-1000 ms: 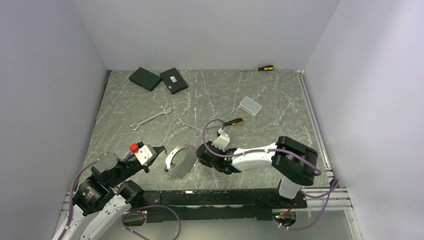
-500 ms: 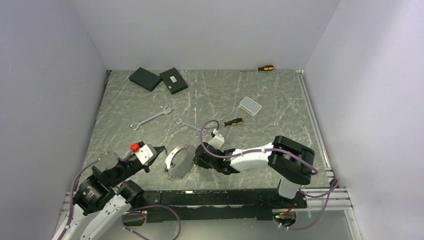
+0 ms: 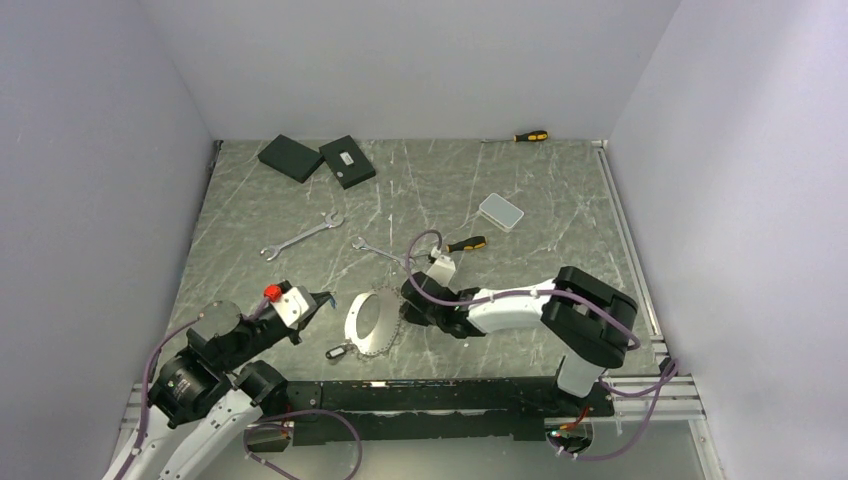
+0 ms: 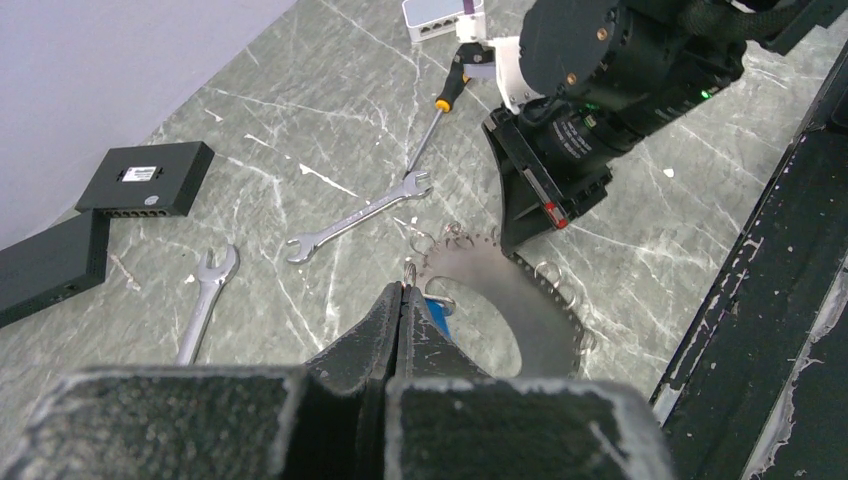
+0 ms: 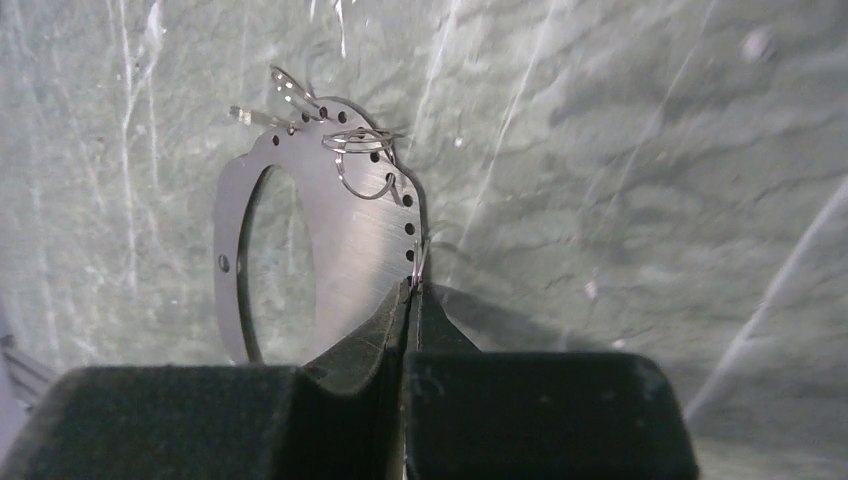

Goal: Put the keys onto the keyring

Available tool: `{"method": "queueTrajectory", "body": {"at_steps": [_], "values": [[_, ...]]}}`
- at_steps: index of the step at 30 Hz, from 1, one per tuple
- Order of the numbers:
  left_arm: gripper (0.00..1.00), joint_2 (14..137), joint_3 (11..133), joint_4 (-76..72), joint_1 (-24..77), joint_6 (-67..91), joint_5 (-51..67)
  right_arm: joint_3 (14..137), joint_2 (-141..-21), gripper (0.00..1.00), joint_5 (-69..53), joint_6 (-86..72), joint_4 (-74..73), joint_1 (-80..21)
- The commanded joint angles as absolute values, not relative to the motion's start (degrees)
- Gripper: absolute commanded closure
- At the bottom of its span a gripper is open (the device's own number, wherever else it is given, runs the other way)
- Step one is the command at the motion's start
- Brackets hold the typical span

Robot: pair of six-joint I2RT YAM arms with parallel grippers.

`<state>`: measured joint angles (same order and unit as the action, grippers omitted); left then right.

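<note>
The keyring (image 3: 353, 320) is a flat silver ring plate with holes and small wire rings along its rim, lying between the two grippers. My right gripper (image 3: 403, 303) is shut on its right edge; the right wrist view shows the tips (image 5: 413, 287) pinching the rim of the plate (image 5: 350, 240). My left gripper (image 3: 328, 298) is shut just left of the ring, and from above a small gap shows. In the left wrist view its tips (image 4: 403, 290) overlap a small wire ring. Two silver spanners (image 3: 300, 236) (image 3: 380, 250) lie flat farther back.
A yellow-and-black screwdriver (image 3: 465, 243) lies behind the right gripper, another (image 3: 530, 135) at the back wall. A white box (image 3: 501, 211) sits at centre right, two black boxes (image 3: 291, 157) (image 3: 347, 161) at back left. A small clasp (image 3: 338, 352) lies by the ring's near left.
The keyring has shifted right with the right gripper, away from the left gripper's tips, and lies flatter. The left arm has stayed put.
</note>
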<state>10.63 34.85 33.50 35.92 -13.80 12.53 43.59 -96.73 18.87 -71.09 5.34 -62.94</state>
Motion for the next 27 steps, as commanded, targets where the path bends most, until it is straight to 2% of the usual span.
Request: {"method": "queueTrajectory", "body": {"at_steps": [1, 6, 7, 8, 9, 12, 17, 21, 27], "values": [[1.0, 11.38, 35.17, 31.46, 35.68, -12.77, 12.04, 43.25, -94.22, 1.0, 16.61, -53.54, 2.91, -58.88], [1.0, 11.7, 35.2, 31.4, 35.68, -13.0, 12.06, 44.32, -94.23, 0.99, 8.76, -40.64, 1.68, -52.79], [1.0, 11.79, 35.14, 31.38, 35.68, -13.01, 12.04, 44.9, -94.37, 0.91, 7.73, -38.87, 0.77, -52.21], [1.0, 11.82, 35.18, 31.38, 35.68, -13.01, 12.02, 45.25, -94.26, 0.78, 6.91, -37.3, 0.35, -51.71], [1.0, 11.79, 35.13, 31.38, 35.64, -13.05, 11.93, 45.36, -93.95, 0.7, 6.57, -36.44, 0.27, -51.39], [1.0, 11.88, 35.08, 31.29, 35.68, -13.02, 11.8, 44.35, -91.61, 0.61, 5.75, -34.64, 0.57, -50.36], [1.0, 11.97, 35.07, 31.27, 35.66, -13.05, 11.76, 41.28, -84.95, 0.6, 6.67, -35.43, 1.27, -49.83], [1.0, 12.13, 35.07, 31.2, 35.68, -13.19, 11.75, 37.62, -80.08, 0.61, 10.38, -41.81, 2.02, -49.9], [1.0, 12.14, 35.03, 31.2, 35.6, -13.14, 11.87, 31.78, -80.3, 0.63, 12.99, -52.57, 12.01, -52.05]]}}
